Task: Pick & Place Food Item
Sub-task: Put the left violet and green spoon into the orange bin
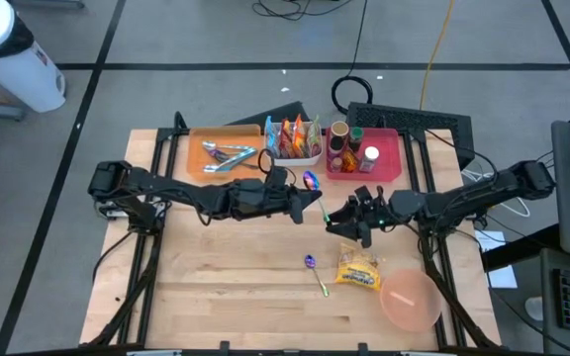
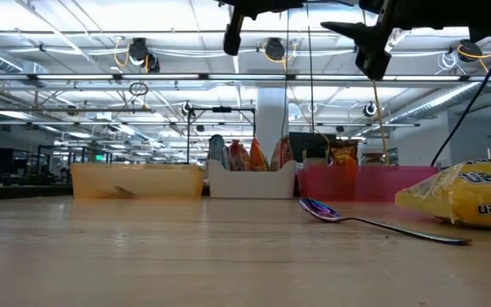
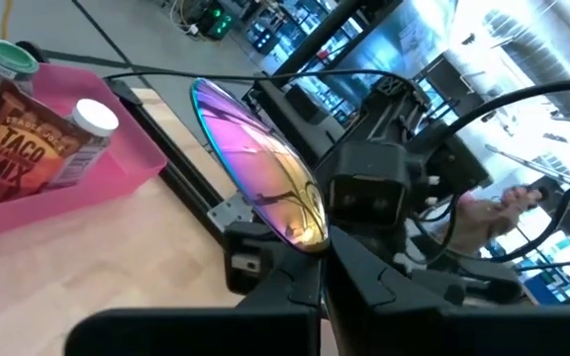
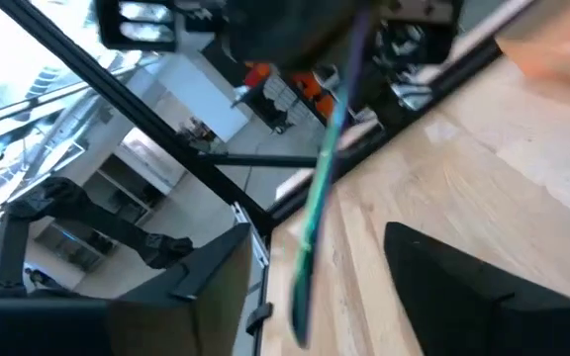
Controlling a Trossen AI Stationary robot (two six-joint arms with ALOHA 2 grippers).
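Note:
An iridescent spoon [image 1: 312,181] with a green handle [image 4: 320,198] hangs in the air over the table's middle, with my left gripper [image 1: 303,206] shut on it. My right gripper [image 1: 342,223] faces it from the table's right. It is open, and its fingers [image 4: 443,277] stand on either side of the handle's free end without touching it. A yellow ramen packet [image 1: 357,269] lies flat on the table near the front right, beside a second spoon [image 1: 315,272] and a pink bowl [image 1: 409,300]. My left gripper pinches the spoon between its two fingers just below the bowl [image 3: 305,237], where the handle begins. The fingers come level from the table's left. The spoon is lifted clear and tilted, with its bowl [image 3: 255,188] above the fingers and its handle reaching toward my right gripper.
Along the far edge stand an orange tray [image 1: 221,153] with utensils, a white holder [image 1: 293,140] of snack packets and a pink tray [image 1: 364,153] of spice jars. The table's near left part is bare wood [image 1: 216,287].

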